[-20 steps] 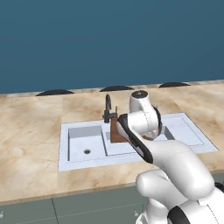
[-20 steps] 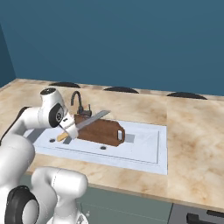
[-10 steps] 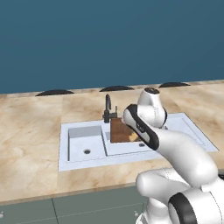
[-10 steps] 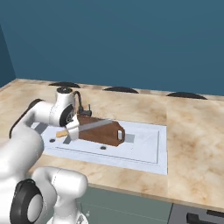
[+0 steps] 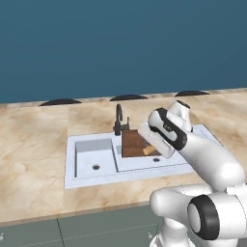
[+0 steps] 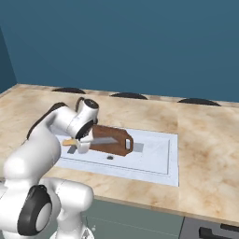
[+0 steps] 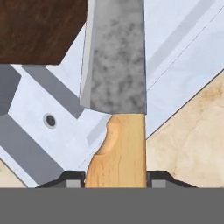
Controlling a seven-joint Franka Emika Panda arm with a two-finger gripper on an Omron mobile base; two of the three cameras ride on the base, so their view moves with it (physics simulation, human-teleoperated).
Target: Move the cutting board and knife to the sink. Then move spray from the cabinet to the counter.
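You are carrying the knife (image 7: 116,105) by its tan handle, with the jaws closed on that handle at the bottom of the hand view and the blade pointing away from the gripper (image 6: 80,141). It is hanging over the sink (image 6: 158,161), above the near part of the basin, not yet set down. Lower it gently and keep the blade level, so it is not tipping as you let go. Just beyond the blade, the cutting board (image 6: 112,140) is already lying in the sink, propped against the basin's back edge near the faucet (image 5: 118,120). Aim for bare basin floor beside the board, or flat onto it. Farther off, the marble surface (image 6: 205,140) is running to the wall.
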